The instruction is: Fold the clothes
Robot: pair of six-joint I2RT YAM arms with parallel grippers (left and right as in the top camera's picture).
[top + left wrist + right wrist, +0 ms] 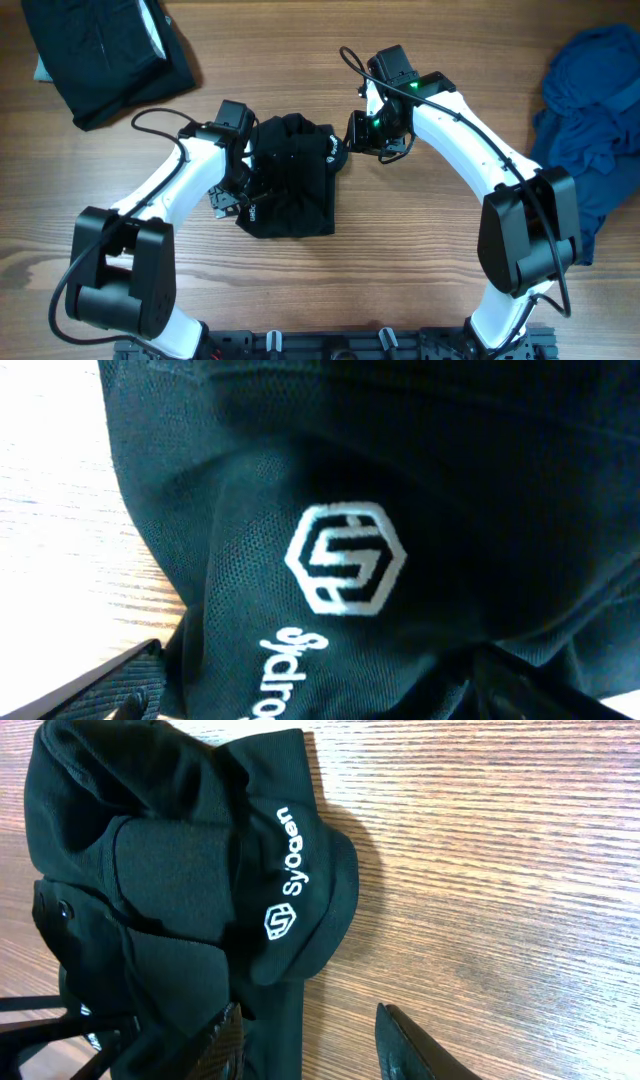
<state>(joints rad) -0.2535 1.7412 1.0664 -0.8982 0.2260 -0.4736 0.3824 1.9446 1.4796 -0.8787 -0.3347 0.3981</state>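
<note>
Black shirt (290, 180) is seen bunched, long axis front-to-back, between spread left claw (243, 197) and half-spread right claw (312, 1045), on wooden table (420, 280)

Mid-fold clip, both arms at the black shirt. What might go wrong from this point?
1. The black shirt lies bunched, not flat. The left gripper, jaws wide against the heap, may pinch several layers and drag the whole lump.
2. The right gripper straddles only the shirt's edge, with table showing in the gap, so closing there may catch little fabric.
3. The right arm's elbow overlaps the blue clothes in the overhead view and could snag them.
</note>
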